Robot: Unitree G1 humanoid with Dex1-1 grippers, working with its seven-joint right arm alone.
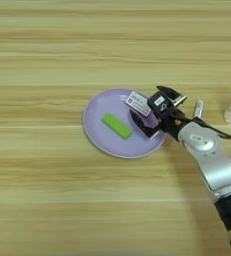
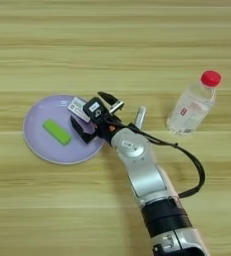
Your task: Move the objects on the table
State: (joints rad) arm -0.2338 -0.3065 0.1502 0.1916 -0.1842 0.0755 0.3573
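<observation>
So here's my right gripper (image 2: 93, 114) sitting over the right rim of a round lavender plate (image 2: 37, 145), fingers spread wide, one up top and one down low on the plate. Nothing's clamped in there as far as I can see. The small white box (image 1: 138, 103) with the red edge and print is lying flat on the plate's upper right part, right by my fingers, tilted a bit. The green block (image 1: 117, 126) is a bright little rectangle lying diagonal near the middle of the plate, apart from the box. The clear bottle (image 2: 193, 105) with the red cap stands off to my right on the tan wooden table (image 2: 115, 45), leaning slightly in view. There's also a small silvery stick-like thing (image 2: 140, 117) between me and the bottle; can't tell what it is.
</observation>
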